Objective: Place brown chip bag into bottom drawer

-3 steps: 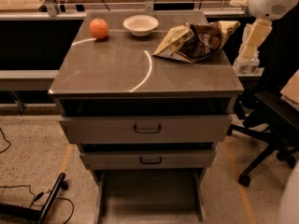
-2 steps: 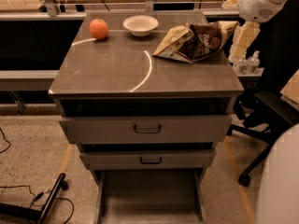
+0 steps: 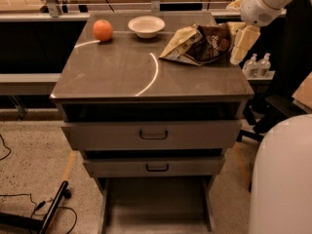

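The brown chip bag (image 3: 200, 44) lies crumpled at the back right of the grey cabinet top (image 3: 122, 72), dark brown in the middle with tan edges. My gripper (image 3: 240, 39) reaches in from the upper right and sits at the bag's right edge, well above the countertop. The bottom drawer (image 3: 156, 206) is pulled out at the foot of the cabinet, a wide shallow tray with nothing in it.
An orange (image 3: 103, 30) and a white bowl (image 3: 146, 26) sit at the back of the top. Two grey drawers with dark handles (image 3: 153, 135) are slightly ajar above the tray. My white base (image 3: 282, 179) stands at the right; bottles (image 3: 258, 65) behind.
My arm has swung left and down, bringing the gripper from beside the cabinet's right edge up against the right side of the chip bag. The bag has not moved.
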Motion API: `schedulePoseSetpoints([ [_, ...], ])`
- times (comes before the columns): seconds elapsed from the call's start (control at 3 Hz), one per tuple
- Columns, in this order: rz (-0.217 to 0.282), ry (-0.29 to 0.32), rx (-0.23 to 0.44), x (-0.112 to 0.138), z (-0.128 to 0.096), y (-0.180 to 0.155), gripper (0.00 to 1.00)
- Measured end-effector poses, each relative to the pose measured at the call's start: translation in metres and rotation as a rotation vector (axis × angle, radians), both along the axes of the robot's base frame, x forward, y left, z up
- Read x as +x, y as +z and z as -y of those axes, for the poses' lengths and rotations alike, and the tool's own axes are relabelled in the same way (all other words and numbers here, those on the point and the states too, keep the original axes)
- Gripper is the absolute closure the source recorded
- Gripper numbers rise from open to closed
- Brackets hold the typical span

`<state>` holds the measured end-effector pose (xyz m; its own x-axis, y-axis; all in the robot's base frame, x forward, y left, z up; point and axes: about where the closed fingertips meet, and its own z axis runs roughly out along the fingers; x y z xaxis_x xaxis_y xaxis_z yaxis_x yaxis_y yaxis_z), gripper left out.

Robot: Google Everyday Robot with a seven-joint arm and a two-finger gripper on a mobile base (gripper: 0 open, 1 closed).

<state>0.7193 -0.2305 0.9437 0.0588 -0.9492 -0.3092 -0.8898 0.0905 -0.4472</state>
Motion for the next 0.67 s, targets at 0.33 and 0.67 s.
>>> schedulePoseSetpoints([
  [0.33,0.002,0.004,0.006,0.014,-0.008,-0.008,0.18],
  [0.67,-0.003,0.001,-0.001,0.027,-0.008,-0.02,0.42],
])
